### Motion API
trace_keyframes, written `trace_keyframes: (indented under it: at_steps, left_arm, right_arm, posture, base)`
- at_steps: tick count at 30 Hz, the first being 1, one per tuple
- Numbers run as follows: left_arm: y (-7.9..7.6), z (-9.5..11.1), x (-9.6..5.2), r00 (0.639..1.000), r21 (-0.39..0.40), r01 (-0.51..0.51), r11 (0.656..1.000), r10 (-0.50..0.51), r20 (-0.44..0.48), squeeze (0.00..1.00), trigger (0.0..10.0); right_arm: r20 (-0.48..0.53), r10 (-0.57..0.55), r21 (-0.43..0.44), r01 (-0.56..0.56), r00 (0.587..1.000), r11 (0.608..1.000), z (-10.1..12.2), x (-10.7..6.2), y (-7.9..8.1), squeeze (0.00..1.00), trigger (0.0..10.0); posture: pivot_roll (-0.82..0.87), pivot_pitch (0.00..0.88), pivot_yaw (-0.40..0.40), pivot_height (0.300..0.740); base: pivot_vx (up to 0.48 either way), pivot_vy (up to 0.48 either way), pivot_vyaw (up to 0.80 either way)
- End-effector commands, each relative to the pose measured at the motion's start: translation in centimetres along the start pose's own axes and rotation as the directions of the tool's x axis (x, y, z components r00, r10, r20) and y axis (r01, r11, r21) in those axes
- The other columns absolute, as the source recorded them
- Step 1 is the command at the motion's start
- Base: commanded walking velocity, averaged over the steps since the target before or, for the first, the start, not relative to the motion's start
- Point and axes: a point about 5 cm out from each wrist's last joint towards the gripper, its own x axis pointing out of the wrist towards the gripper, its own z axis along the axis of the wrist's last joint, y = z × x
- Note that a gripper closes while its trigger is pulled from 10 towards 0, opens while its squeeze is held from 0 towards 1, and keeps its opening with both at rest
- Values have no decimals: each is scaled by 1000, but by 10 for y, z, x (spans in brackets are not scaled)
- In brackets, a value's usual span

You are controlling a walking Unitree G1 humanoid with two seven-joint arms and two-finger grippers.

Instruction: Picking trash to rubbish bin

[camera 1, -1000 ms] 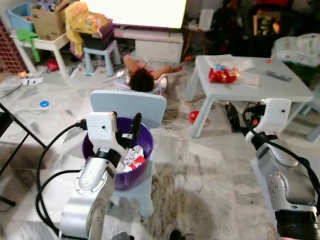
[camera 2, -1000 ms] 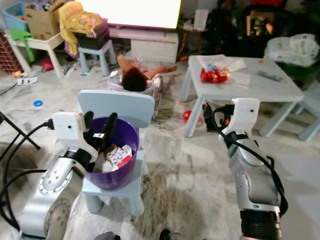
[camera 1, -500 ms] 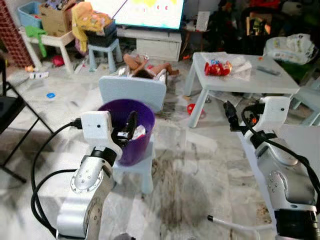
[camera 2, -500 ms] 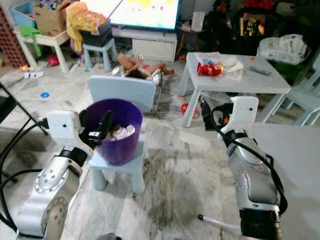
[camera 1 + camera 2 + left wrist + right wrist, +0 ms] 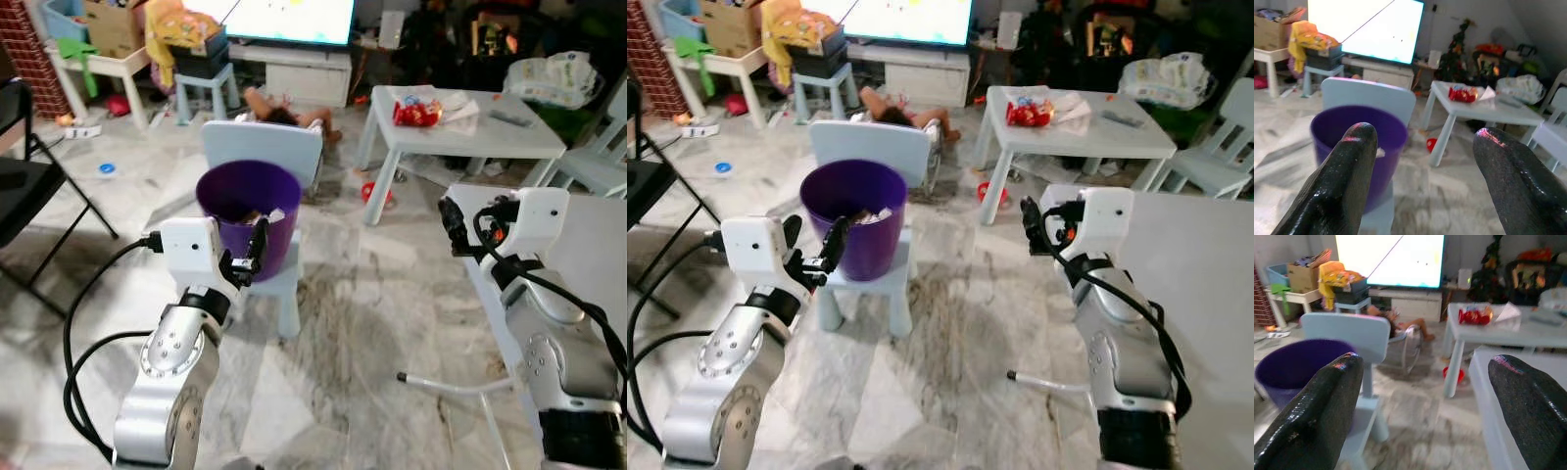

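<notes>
Standing across a marble floor strewn with household clutter: bright television at the far wall, white tabletop to the right, with a second pale surface nearer at the robot's right side. Resting on that far tabletop, a red snack packet beside loose papers and a dark remote (too small to read any print). Lying on the floor between the television stand and the chair, a person, only partly seen behind the chair back.

Sitting on a small pale-blue child's chair, a purple rubbish bin, upright, with scraps of white and red trash showing just inside its rim. Folding black chair off to the left, well apart from the bin.

Hovering just in front of the bin and a little below its rim, left end effector, black fingers spread wide apart with nothing between them. Raised over the floor near the edge of the near pale surface, right end effector, fingers likewise parted wide and empty (far tabletop visible through the gap in its wrist view).

Lying on the floor to the left of the right arm, a thin white leg of the near pale surface, with a dark tip.
</notes>
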Motion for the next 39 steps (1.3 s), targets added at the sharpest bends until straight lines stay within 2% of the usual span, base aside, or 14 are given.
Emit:
trace_keyframes:
  at_steps: [1, 13, 24, 39]
  left_arm:
    - [-6, 0, 1, 1000, -3, 16, 1000, -16, 2, 0, 10000]
    - [-5, 0, 1, 1000, -5, 16, 1000, -16, 4, 0, 10000]
    - [-3, 1, 2, 1000, -56, 6, 998, -5, 15, 0, 10000]
    - [-3, 2, 4, 1000, -73, 19, 997, -18, 20, 0, 10000]
  right_arm:
    - [-1, -10, -12, 10, 1000, 1000, 2, -1, -5, 0, 10000]
    - [-1, -7, -10, 7, 1000, 1000, 2, 0, -4, 0, 10000]
    - [-3, -4, -10, 3, 1000, 1000, 1, 0, -3, 0, 10000]
    - [-1, 0, -6, 0, 1000, 1000, 2, 2, -3, 0, 10000]
  posture:
    - [62, 84, -97, 740]
    - [62, 85, -97, 740]
    - [62, 85, -97, 740]
    - [63, 76, -98, 740]
  base:
    - [-334, 0, 0]
    - [-333, 0, 0]
    - [0, 0, 0]
    - [0, 0, 0]
